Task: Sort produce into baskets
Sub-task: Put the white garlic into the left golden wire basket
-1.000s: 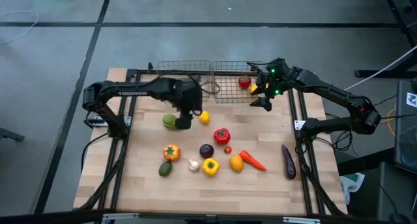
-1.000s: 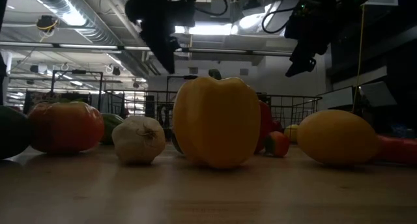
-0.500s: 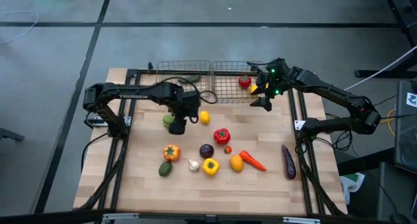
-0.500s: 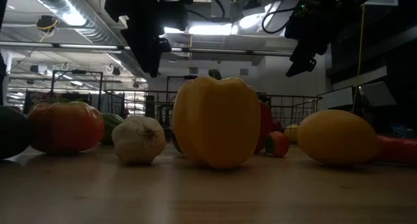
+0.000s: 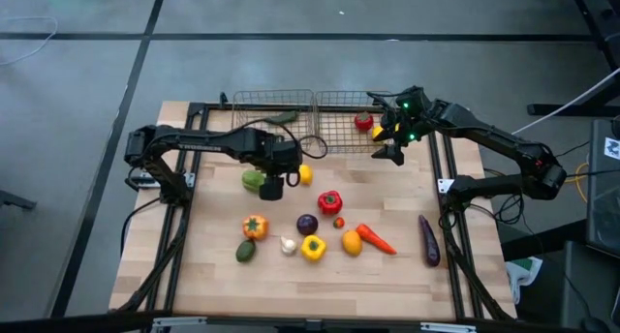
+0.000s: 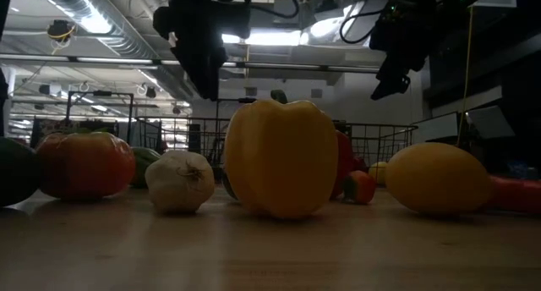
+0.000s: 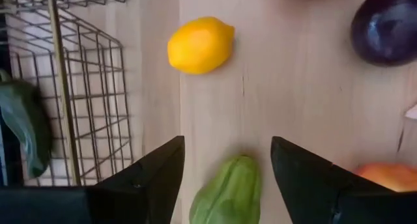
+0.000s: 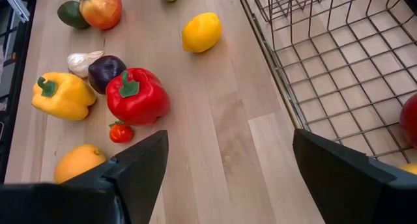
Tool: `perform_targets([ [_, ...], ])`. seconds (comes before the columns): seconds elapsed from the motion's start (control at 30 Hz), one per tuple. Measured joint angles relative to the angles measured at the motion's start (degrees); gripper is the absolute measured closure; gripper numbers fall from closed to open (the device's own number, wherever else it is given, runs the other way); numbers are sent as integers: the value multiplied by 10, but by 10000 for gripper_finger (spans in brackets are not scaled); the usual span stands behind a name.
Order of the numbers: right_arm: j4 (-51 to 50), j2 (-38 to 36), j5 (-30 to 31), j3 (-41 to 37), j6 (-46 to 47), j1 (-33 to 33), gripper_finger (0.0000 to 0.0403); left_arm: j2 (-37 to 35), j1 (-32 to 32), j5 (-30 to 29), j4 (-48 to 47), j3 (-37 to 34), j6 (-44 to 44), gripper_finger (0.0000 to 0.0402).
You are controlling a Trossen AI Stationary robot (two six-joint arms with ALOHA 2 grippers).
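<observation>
Left gripper (image 5: 271,186): above the bench just in front of the left basket (image 5: 254,120), fingers partly open and empty, a light green pepper (image 7: 228,193) lying between them on the wood.
Right gripper (image 5: 387,149): raised at the front right corner of the right basket (image 5: 334,125), fingers wide apart, nothing held.
Left basket: at the bench's far edge, with a dark green piece (image 5: 283,116) inside.
Right basket: touching the left one, with a red piece (image 5: 363,122) and a yellow piece (image 5: 377,133) at its right end.
Lemon (image 5: 304,174): just right of the left gripper.
Mid-bench cluster: red pepper (image 5: 329,201), purple onion (image 5: 306,224), small tomato (image 5: 339,222), yellow pepper (image 5: 312,247), garlic (image 5: 288,244).
Left front: orange tomato (image 5: 255,226), avocado (image 5: 245,251).
Right front: orange (image 5: 352,242), carrot (image 5: 376,238); eggplant (image 5: 428,239) near the bench's right edge.
</observation>
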Motion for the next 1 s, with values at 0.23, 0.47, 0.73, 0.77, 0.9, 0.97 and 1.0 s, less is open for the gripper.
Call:
perform_targets([
  [0.23, 0, 0, 0, 0, 0, 0, 77, 0, 0, -1, 0, 0, -5, 177],
  [0.47, 0, 0, 0, 0, 0, 0, 77, 0, -6, 39, 0, 0, -34, 178],
  [0.73, 0, 0, 0, 0, 0, 0, 77, 4, -79, 104, 42, 0, -55, 178],
  [0.77, 0, 0, 0, 0, 0, 0, 77, 5, -92, 104, 52, 0, -65, 178],
  [0.9, 0, 0, 0, 0, 0, 0, 77, 13, -142, 105, 96, 0, -102, 178],
  [0.97, -1, 0, 0, 0, 0, 0, 77, 21, -165, 105, 111, 0, -115, 178],
  [1.0, -1, 0, 0, 0, 0, 0, 77, 25, -176, 105, 122, 0, -119, 178],
])
